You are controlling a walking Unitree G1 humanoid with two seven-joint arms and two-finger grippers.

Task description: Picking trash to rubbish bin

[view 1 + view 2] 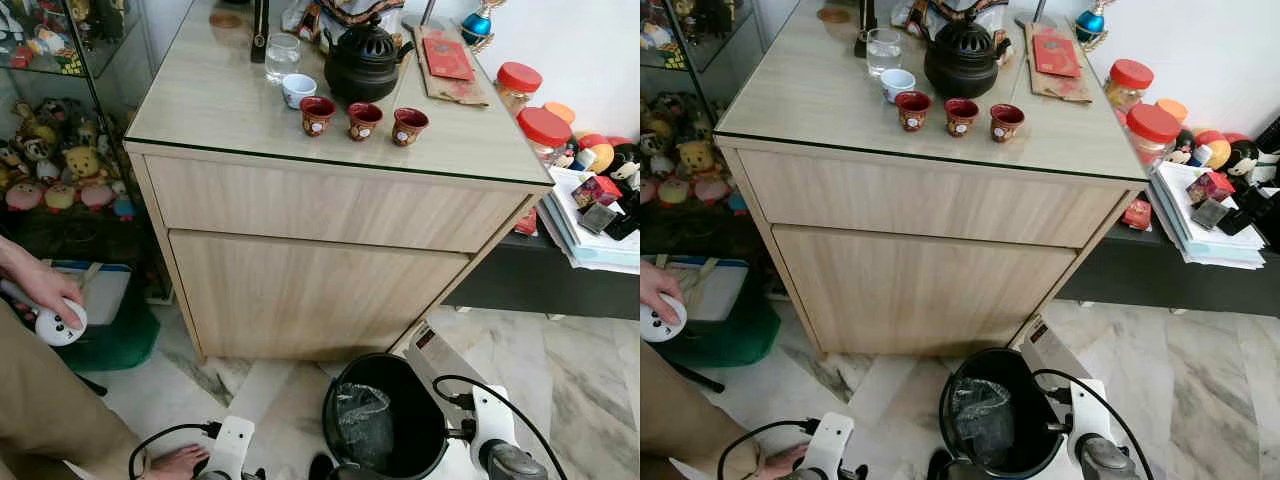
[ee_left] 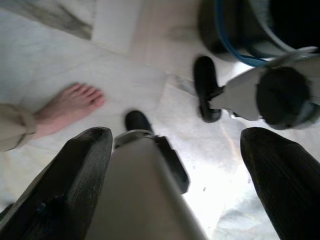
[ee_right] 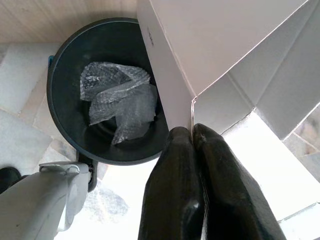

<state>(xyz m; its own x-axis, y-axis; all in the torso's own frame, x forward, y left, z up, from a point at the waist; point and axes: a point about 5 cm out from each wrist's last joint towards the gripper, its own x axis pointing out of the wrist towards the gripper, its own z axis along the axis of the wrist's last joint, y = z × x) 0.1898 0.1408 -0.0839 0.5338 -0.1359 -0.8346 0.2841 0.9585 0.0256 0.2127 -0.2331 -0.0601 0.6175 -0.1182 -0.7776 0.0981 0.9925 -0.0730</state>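
Far left: a person's hand (image 1: 35,283) holding a small white object (image 1: 60,323), a bare foot (image 2: 65,107) planted on the pale marble floor (image 1: 580,400). Behind, a glass case of plush toys (image 1: 60,160). Low at the left, the left gripper (image 2: 175,175), fingers spread wide apart over the floor, holding nothing.

Centre: a wooden cabinet (image 1: 330,250) carrying a black teapot (image 1: 362,62), three red cups (image 1: 363,120), a white cup (image 1: 298,90) and a glass (image 1: 282,52). Just in front of the cabinet, on the floor, a black bin (image 1: 395,420) with crumpled clear plastic wrap (image 3: 120,102) lying inside.

Right of the bin: the right gripper (image 3: 192,131), fingers pressed together on the edge of a white cardboard box (image 3: 220,55), the box held at the bin's rim, possibly touching it, though hard to tell. Further right, a low dark shelf (image 1: 540,285) with red-lidded jars (image 1: 530,105) and stacked papers (image 1: 590,235).
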